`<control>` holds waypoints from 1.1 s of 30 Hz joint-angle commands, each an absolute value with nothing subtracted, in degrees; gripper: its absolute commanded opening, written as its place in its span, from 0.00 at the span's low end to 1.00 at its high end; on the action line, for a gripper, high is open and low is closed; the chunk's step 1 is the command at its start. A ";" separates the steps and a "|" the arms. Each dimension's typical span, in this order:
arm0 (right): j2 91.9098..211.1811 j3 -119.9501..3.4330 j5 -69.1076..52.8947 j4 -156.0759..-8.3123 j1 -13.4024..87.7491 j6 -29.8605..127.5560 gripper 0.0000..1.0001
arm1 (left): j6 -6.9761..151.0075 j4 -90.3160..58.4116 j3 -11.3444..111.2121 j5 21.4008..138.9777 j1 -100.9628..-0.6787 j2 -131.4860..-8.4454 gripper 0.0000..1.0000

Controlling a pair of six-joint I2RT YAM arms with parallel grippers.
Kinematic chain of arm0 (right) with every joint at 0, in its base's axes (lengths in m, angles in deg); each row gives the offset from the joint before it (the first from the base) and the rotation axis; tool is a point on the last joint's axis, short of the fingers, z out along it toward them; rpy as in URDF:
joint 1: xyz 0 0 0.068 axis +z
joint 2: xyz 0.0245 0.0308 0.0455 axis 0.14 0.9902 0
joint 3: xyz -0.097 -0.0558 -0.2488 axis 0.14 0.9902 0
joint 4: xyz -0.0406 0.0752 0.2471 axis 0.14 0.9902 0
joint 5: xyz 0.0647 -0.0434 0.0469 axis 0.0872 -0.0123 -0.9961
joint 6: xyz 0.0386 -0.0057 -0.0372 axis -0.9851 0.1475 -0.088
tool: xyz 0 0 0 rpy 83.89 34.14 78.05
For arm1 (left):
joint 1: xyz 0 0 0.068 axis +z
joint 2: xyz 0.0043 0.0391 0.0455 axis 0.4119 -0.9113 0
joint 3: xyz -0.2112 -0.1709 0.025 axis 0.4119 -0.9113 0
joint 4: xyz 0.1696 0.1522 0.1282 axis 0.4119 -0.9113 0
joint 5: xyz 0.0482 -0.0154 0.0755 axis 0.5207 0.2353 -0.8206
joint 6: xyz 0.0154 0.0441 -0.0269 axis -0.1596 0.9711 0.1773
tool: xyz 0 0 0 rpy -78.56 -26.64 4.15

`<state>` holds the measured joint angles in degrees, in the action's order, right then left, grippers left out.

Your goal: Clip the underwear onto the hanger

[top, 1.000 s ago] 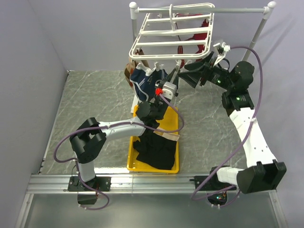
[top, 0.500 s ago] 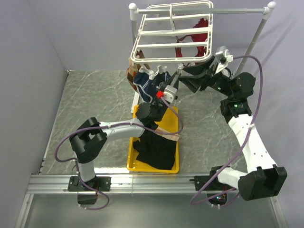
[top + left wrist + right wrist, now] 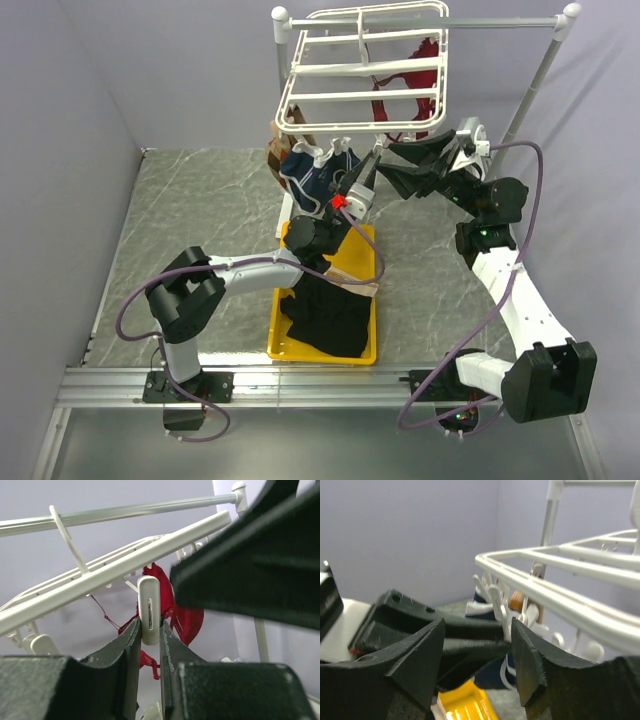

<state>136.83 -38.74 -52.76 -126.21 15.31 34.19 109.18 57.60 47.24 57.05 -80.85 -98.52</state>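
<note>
The hanger [image 3: 360, 95] hangs from the pole, its white clips dangling below. My left gripper [image 3: 366, 168] reaches up under its front edge; in the left wrist view it [image 3: 149, 626] is shut on one white clip [image 3: 149, 607] under the hanger [image 3: 125, 565]. The black underwear [image 3: 325, 310] with its tan waistband lies heaped in the yellow tray [image 3: 275, 335], its top rising toward my left forearm. My right gripper [image 3: 388, 165] is open, tips beside the left fingers. In the right wrist view it [image 3: 477, 630] frames the left fingers [image 3: 465, 645] and clips under the hanger [image 3: 560, 562].
A navy pair [image 3: 305, 175] hangs clipped at the hanger's front left, also in the right wrist view [image 3: 512, 672]. A red garment [image 3: 385, 105] hangs at the back, seen from the left wrist [image 3: 185, 615]. The white pole stand [image 3: 540, 70] rises at the right.
My left gripper has dropped slightly at the hanger's clips. My right gripper has turned in place, close to the left one. The hanger's front edge has hardly moved.
</note>
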 commanded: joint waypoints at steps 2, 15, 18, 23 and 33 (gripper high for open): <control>137.26 -40.28 -50.39 -135.52 15.78 31.32 0.61 | 109.96 74.32 45.35 62.96 -81.36 -97.83 0.07; 137.53 -40.37 -44.41 -128.75 16.22 36.15 0.61 | 111.10 77.39 45.27 62.26 -81.36 -98.45 0.07; 137.35 -39.58 -45.63 -128.58 16.22 35.71 0.63 | 111.10 78.44 44.39 63.40 -81.36 -98.27 0.07; 137.35 -39.84 -46.87 -124.82 16.22 36.67 0.66 | 111.28 78.97 44.38 63.49 -81.36 -98.18 0.07; 135.68 -37.81 -45.90 -124.54 16.22 35.19 0.68 | 111.54 78.71 44.82 62.01 -81.36 -98.53 0.16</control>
<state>137.73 -37.23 -46.55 -123.21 15.84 35.74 111.54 57.54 44.37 61.99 -81.18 -98.52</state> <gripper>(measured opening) 0.682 0.121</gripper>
